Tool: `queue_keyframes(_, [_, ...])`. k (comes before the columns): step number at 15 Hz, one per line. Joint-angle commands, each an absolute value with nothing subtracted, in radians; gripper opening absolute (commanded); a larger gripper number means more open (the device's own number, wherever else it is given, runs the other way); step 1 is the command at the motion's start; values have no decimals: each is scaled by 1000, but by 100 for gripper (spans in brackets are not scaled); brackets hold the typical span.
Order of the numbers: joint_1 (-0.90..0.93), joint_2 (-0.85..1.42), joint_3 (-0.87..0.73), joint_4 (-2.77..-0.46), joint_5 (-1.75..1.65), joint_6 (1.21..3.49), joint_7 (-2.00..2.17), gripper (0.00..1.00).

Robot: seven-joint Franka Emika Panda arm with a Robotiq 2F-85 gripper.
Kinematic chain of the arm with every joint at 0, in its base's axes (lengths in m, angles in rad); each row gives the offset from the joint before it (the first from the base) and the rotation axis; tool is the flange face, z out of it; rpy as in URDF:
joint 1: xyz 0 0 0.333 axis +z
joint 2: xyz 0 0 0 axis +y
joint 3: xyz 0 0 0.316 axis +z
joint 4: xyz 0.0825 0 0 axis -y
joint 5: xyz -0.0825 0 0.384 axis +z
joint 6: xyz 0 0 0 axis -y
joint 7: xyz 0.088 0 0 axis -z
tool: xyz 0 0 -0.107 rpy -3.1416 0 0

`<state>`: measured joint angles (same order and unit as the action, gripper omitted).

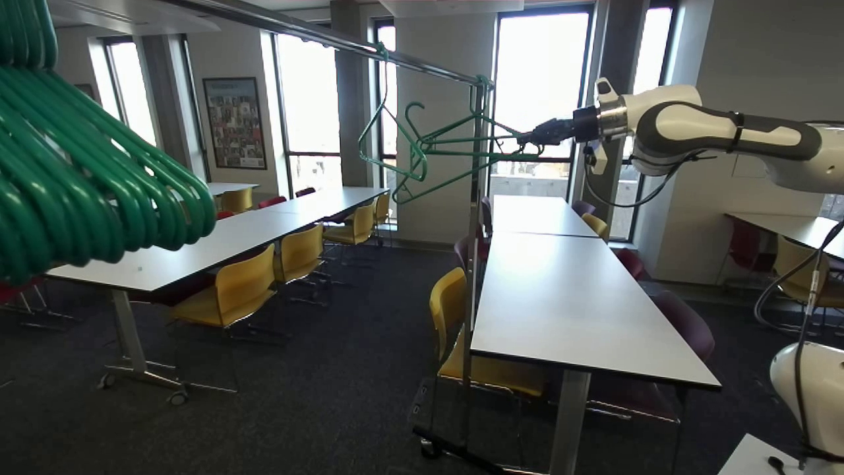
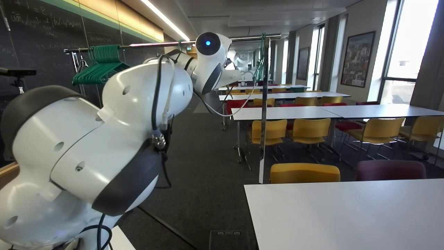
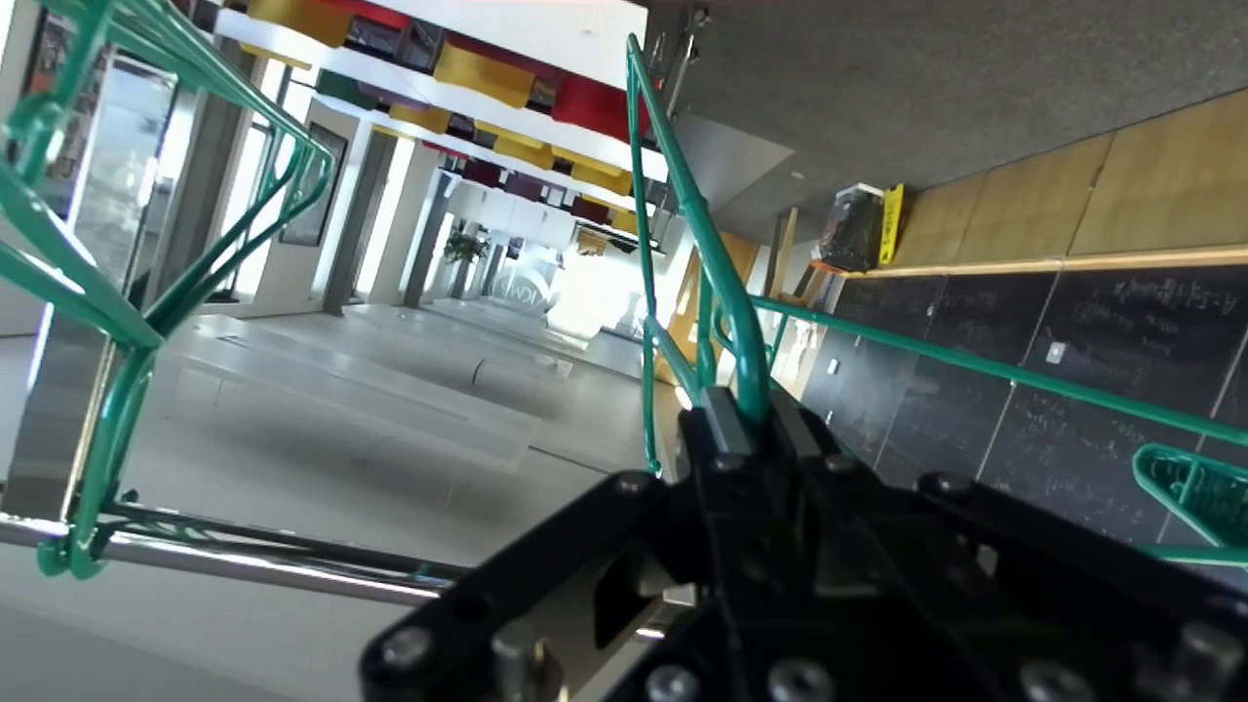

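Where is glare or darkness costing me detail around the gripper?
In an exterior view, a window blows out white behind the gripper; in the wrist view, the room's far end glares, the held hanger reads clearly, but the gripper itself is nearly black.

In an exterior view I look along the rail (image 1: 316,33) from beside the bunched hangers (image 1: 99,171), which loom close at left, toward the windows (image 1: 541,79), with my arm (image 1: 725,132) side-on farther off. In an exterior view from close behind that arm, I face along the chalkboard (image 2: 45,41), windows at right; both exterior views share the rail, the bunched hangers and a framed poster (image 2: 357,59). My wrist view, upside down with the ceiling (image 3: 331,429) low, looks along that chalkboard too, past my tool (image 3: 759,421), its hanger (image 3: 749,346) very near.
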<state>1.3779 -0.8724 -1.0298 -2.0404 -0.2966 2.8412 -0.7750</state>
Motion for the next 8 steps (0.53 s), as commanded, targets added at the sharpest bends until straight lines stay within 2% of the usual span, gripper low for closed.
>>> queue_keyframes(1, [1208, -878, -975, -2184, -310, 2932, -840, 2])
queue_keyframes(5, [966, -929, -886, -2393, -314, 3021, -858, 2])
queue_keyframes(8, [810, -987, -808, -2514, -303, 3005, -866, 2])
